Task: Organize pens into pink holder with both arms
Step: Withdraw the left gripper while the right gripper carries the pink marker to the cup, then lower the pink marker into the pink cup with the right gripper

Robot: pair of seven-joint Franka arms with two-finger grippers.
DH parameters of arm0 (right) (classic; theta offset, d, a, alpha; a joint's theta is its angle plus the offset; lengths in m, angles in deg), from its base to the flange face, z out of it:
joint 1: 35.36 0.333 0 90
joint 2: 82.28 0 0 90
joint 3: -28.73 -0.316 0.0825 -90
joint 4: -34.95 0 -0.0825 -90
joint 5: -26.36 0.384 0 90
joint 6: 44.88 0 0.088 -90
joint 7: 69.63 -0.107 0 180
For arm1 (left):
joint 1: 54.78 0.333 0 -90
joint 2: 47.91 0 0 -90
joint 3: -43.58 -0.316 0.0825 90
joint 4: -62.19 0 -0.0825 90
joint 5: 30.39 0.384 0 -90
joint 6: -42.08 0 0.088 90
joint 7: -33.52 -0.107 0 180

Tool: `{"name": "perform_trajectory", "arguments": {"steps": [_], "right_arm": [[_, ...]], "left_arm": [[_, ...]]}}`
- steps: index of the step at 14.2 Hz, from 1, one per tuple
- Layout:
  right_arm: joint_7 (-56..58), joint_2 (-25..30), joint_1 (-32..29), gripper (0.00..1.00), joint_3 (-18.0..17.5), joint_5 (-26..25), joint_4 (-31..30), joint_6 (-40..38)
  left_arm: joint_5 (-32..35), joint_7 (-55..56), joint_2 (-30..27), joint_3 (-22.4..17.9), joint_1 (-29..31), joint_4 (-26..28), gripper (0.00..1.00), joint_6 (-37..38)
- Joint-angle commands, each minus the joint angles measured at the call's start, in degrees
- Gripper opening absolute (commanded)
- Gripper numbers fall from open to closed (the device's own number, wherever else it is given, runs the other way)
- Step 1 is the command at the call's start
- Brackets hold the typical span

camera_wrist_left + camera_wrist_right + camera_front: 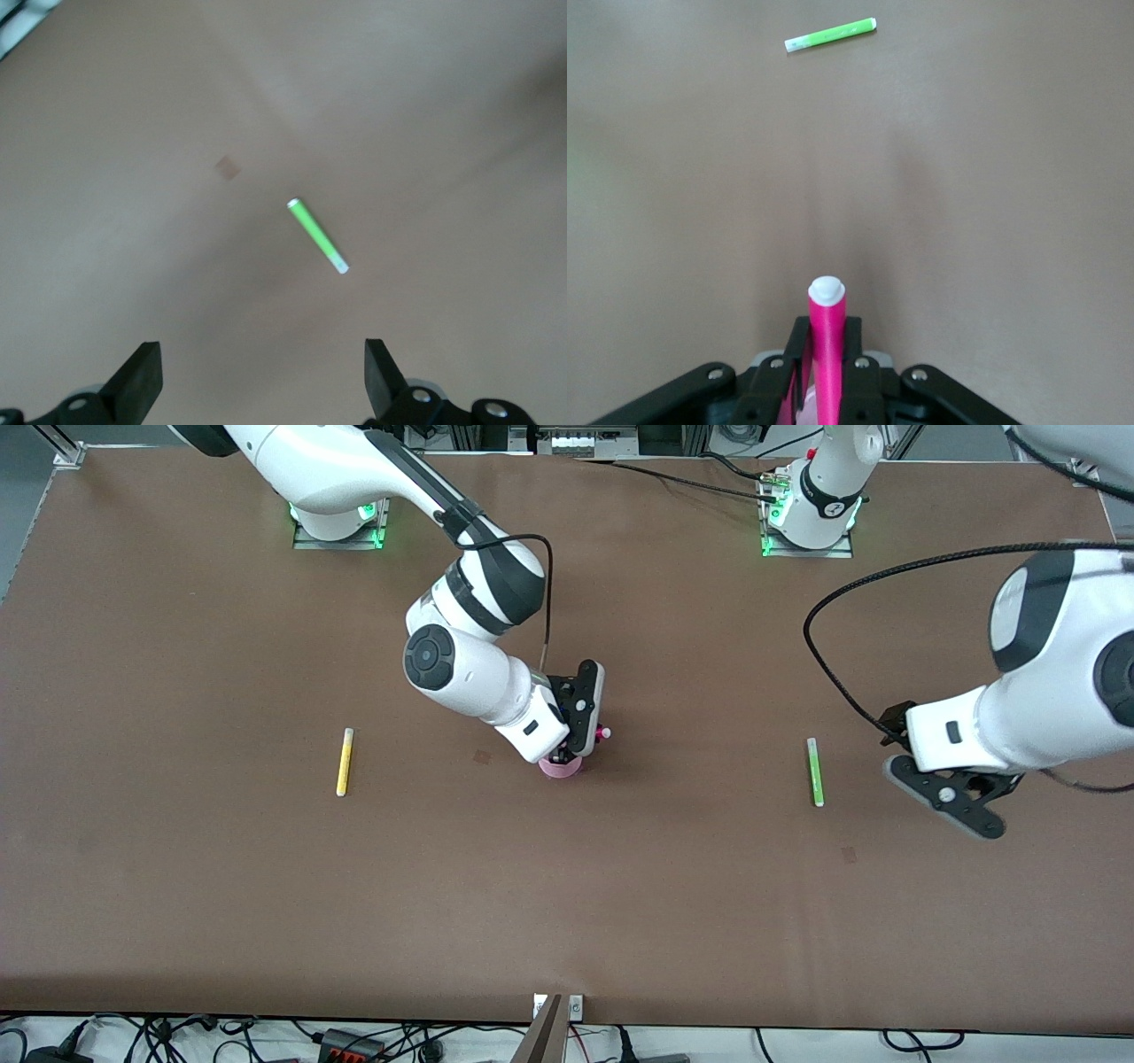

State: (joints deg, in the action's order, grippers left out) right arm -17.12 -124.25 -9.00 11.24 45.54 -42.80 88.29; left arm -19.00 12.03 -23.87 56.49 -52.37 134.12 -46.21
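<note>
— Over the pink holder (561,767), near the middle of the table (177,886), what is the right end effector (576,746) doing?

— It is clamped on the magenta pen (827,341). The right wrist view shows both fingers (799,354) pressed against the pen's sides, with the whitish cap poking out past them. From the front, only that cap and a bit of magenta show beside the end effector, and the holder's pale rim peeks out just beneath it.

— And the left end effector (266,381)?

— Its fingers are spread wide with nothing between them. It hangs over bare table toward the left arm's end, just beside the green pen (814,771), which lies flat on the table and untouched.

— Any other pens?

— A yellow pen (345,762) lies flat toward the right arm's end, well apart from the holder. Green and yellow sit on either side of the holder, at about the same distance from the front camera as it is. I can't make out whether anything is already inside the holder, since the right end effector covers most of it.
</note>
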Motion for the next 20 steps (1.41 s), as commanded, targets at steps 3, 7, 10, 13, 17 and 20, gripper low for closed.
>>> {"name": "perform_trajectory", "arguments": {"steps": [3,7,10,13,17,20], "right_arm": [[-1.5,-1.1,1.5,0.0,0.5,-3.3,0.7,0.9],[-1.6,-1.3,1.4,0.0,0.6,-3.6,0.4,0.9],[-2.8,-1.4,1.2,0.0,0.7,-3.5,0.2,0.9],[-3.8,-2.2,1.5,0.0,0.8,-4.0,0.1,0.9],[-3.9,-2.2,1.2,0.0,1.4,-7.1,-0.5,0.8],[-3.7,-2.2,1.1,0.0,1.8,-7.3,-0.5,0.9]], "left_arm": [[-12.7,15.2,-15.7,-13.8,-3.7,19.5,1.0,-11.0],[-10.2,18.9,-21.5,-15.2,-4.5,23.4,1.0,-10.8],[-10.9,18.6,-22.4,-16.4,-4.4,23.4,1.0,-11.0],[-11.3,18.7,-21.9,-16.3,-4.4,22.5,1.0,-10.4],[-11.3,19.6,-22.4,-15.9,-4.3,21.7,1.0,-6.2],[-11.3,20.4,-23.3,-15.5,-4.4,22.4,1.0,-5.6]]}}
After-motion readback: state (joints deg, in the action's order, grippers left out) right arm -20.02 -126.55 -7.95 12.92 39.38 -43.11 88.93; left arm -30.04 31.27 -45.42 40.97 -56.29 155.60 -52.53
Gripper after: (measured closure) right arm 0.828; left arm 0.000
